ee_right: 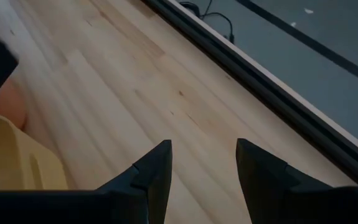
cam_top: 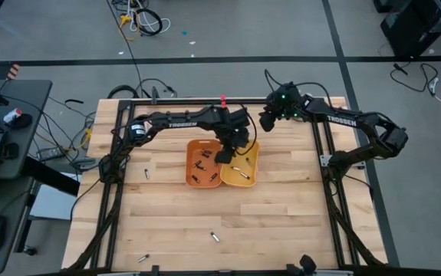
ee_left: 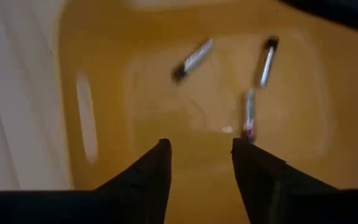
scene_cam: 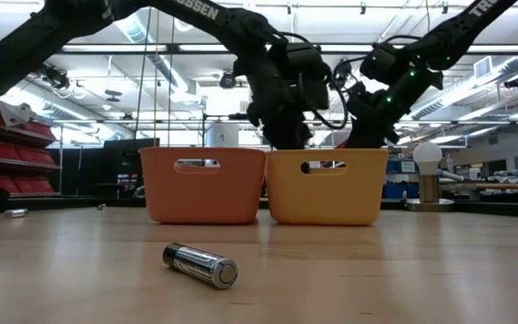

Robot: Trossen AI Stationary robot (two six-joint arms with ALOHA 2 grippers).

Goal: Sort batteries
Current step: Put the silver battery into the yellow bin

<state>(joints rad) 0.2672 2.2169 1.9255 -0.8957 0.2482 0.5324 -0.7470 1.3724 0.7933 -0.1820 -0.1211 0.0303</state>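
Spread and empty, the left gripper (ee_left: 198, 149) hangs over the yellow tray (ee_left: 104, 74), three batteries (ee_left: 192, 59) lying just beyond its fingertips. Right gripper (ee_right: 202, 152), jaws also parted with nothing between them, hovers above bare table (ee_right: 135, 87) beside that tray.

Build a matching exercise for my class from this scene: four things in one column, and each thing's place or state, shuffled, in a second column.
Things
1. left tool
2. right tool
3. orange tray
4. lone battery

Places or states
A. holds several dark batteries
B. lies on the bare wood, nearest the low camera
C. open and empty over the yellow tray
D. open and empty over bare tabletop beside the yellow tray

Pairs: 1-C, 2-D, 3-A, 4-B
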